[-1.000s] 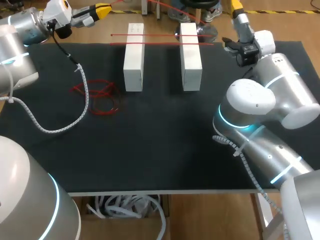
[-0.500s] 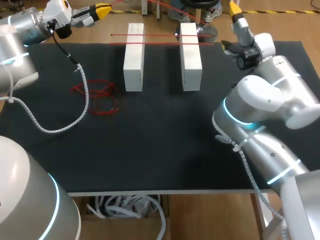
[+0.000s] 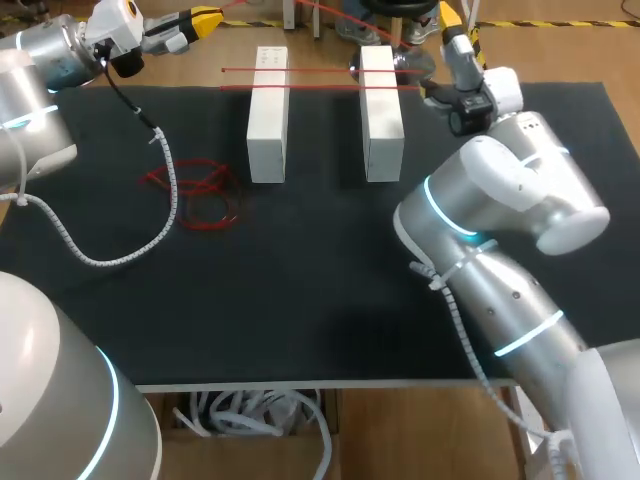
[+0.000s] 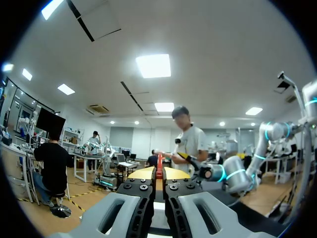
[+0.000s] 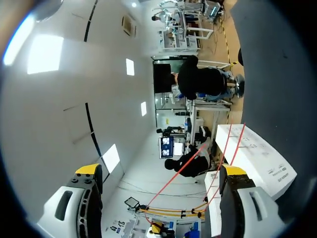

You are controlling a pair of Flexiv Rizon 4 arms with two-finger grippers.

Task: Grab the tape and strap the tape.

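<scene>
left tool [image 4: 159,173]: narrow, yellow tips pinched from both sides on a thin red strand [image 4: 159,170]; nothing else touched
left tool position: up off the bench [image 3: 320,280], past its far left corner [image 3: 205,18], tips pointing toward the middle
held strand: stands upright between the tips in the left wrist view; where it runs beyond the tips can't be told
right tool [image 5: 161,170]: wide, the yellow tips far apart, nothing between them in contact, holds nothing
right tool position: raised at the far edge of the bench [image 3: 450,14], just beside the far end of the right block [image 3: 381,112], tips pointing away from the robot
taut tapes: two thin red lines side by side, the far tape [image 3: 320,70] and the near tape [image 3: 320,88], both lying across the tops of the left block [image 3: 267,115] and the right block near their far ends
near tape, right end: sticks out past the right block and ends near one yellow tip of the right tool; contact can't be told
tapes vs right tool: in the right wrist view the red lines cross the white block [image 5: 257,153] ahead of the open tips, closer to one finger, not touched
loose tape [image 3: 195,190]: red tangle flat on the bench, left of the left block, well apart from both tools
cable [image 3: 120,260]: white spiral from the left arm, looping over the bench and crossing the tangle's left side
blocks: white, upright, parallel, with a gap between them
</scene>
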